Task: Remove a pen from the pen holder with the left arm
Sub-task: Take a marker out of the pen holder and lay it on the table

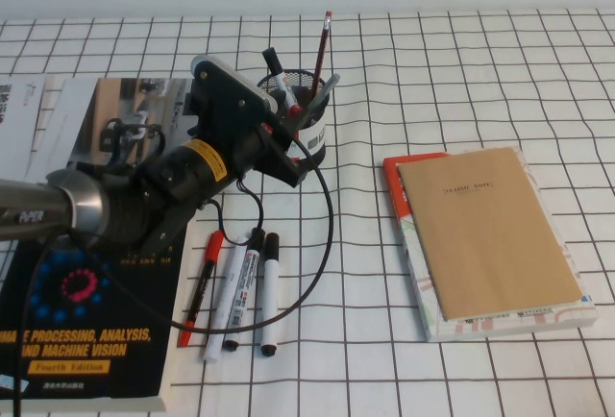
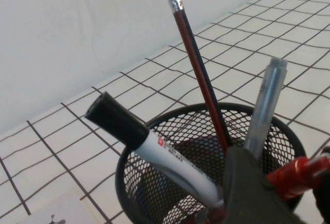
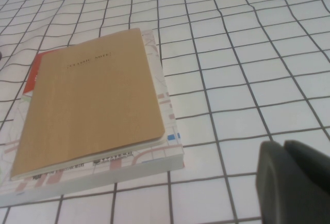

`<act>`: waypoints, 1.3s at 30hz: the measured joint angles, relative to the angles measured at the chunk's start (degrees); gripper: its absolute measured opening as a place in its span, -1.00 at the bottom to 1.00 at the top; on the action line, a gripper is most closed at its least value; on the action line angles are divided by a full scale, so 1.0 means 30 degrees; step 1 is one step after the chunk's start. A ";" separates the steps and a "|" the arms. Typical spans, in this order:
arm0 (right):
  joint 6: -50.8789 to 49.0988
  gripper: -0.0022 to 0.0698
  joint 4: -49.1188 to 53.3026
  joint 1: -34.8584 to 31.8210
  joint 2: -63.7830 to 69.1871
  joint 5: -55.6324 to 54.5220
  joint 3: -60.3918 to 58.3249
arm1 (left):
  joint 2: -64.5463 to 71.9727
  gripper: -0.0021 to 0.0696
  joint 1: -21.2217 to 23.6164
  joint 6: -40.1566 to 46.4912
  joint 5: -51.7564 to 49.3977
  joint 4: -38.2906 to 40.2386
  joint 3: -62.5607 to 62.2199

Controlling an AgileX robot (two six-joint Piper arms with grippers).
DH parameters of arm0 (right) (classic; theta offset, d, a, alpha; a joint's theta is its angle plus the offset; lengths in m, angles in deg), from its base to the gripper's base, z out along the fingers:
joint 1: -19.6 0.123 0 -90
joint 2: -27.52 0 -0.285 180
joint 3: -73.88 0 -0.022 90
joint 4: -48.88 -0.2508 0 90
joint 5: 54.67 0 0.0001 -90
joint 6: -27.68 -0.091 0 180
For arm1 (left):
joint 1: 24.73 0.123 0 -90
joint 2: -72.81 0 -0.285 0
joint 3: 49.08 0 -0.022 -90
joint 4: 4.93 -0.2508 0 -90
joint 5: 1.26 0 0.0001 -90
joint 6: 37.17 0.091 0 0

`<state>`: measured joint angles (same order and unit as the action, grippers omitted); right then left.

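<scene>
1. The pen holder, a black mesh cup, stood upright at about 12 o'clock on the checked surface, a touch toward 11.
2. All of its pens were inside. We counted a red pencil sticking up highest with its eraser end on top, a white marker with a black cap leaning on the rim, a grey pen, and a red-capped pen.
3. The left pincer was right at the holder's rim on its 9 o'clock side, with the arm coming in from about 8 o'clock. The red-capped pen sat right up against it. Honestly, we couldn't tell whether the pincer was apart or clamped on that pen.
4. The right pincer only showed up on its own wrist camera, as a dark lump over the surface near the tan notebook. We couldn't tell its state either.
5. At 7 o'clock from the holder, four loose pens lay side by side: a red pen and three white-barrelled markers. The arm's black cable looped across them.
6. A big textbook lay at 8 o'clock under the arm. The tan notebook sat on top of a book stack at 4 o'clock, well apart from the holder.
</scene>
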<state>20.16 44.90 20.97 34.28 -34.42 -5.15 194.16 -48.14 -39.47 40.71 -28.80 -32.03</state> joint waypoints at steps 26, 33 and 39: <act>0.0000 -0.98 0.0000 0.0000 0.0000 0.0000 0.0000 | 0.0126 -0.70 0.0037 -0.0305 0.0000 -0.0072 -0.0052; 0.0000 -0.99 0.0000 0.0000 0.0000 0.0000 0.0000 | -0.0039 -0.72 0.0037 -0.0305 -0.0008 -0.0072 -0.0052; 0.0000 -0.98 0.0000 0.0000 0.0000 0.0000 0.0000 | -0.1492 -0.73 0.0245 -0.0305 -0.0166 -0.0498 -0.0052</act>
<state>20.16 44.90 20.97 34.28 -34.42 -5.15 189.68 -47.41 -40.39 40.21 -30.30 -32.18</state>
